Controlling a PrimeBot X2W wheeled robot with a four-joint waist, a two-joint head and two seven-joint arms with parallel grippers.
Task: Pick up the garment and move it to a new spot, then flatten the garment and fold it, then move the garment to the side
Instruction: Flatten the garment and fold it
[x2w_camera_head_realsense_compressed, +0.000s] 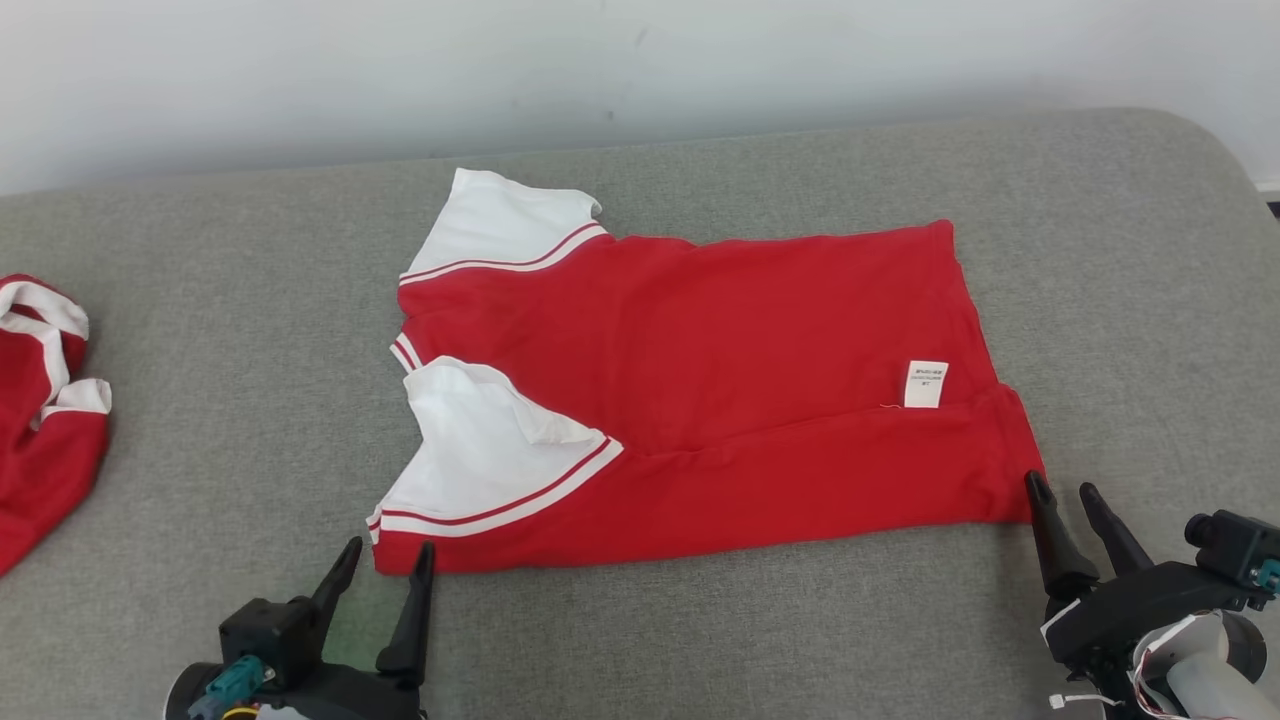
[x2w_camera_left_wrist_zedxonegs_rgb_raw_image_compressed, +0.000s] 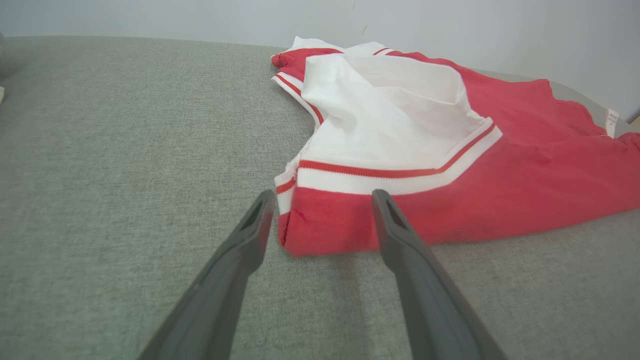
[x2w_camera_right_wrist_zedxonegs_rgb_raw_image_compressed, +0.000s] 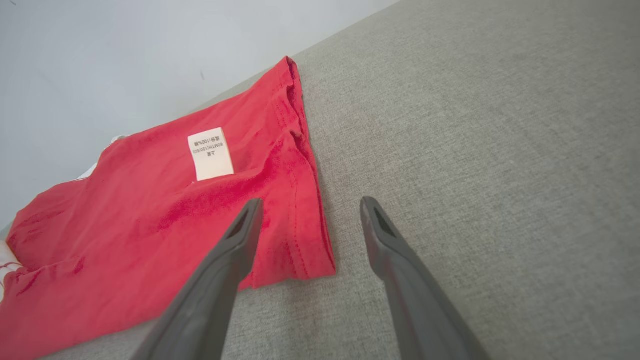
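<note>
**Shirt spread and partly folded, both grippers empty**

Lying across the middle of the bench: the red shirt, neck toward the left edge, hem toward the right edge. Looks flattened, with few wrinkles. Near long side seemingly turned over onto the body, with the near sleeve on top and the label facing up close to the hem.

Judged from that: moving and flattening done, folding begun at most. Left to do: further folds, then shifting the shirt to the side.

Just short of the shirt's near left corner: the left gripper, fingers spread wide, holding nothing. Just beside the near right corner: the right gripper, likewise wide apart and empty. In its wrist view, one finger over the hem corner, contact not clear.

At the bench's left edge, well apart from the shirt: a second red-and-white garment, bunched up.
</note>
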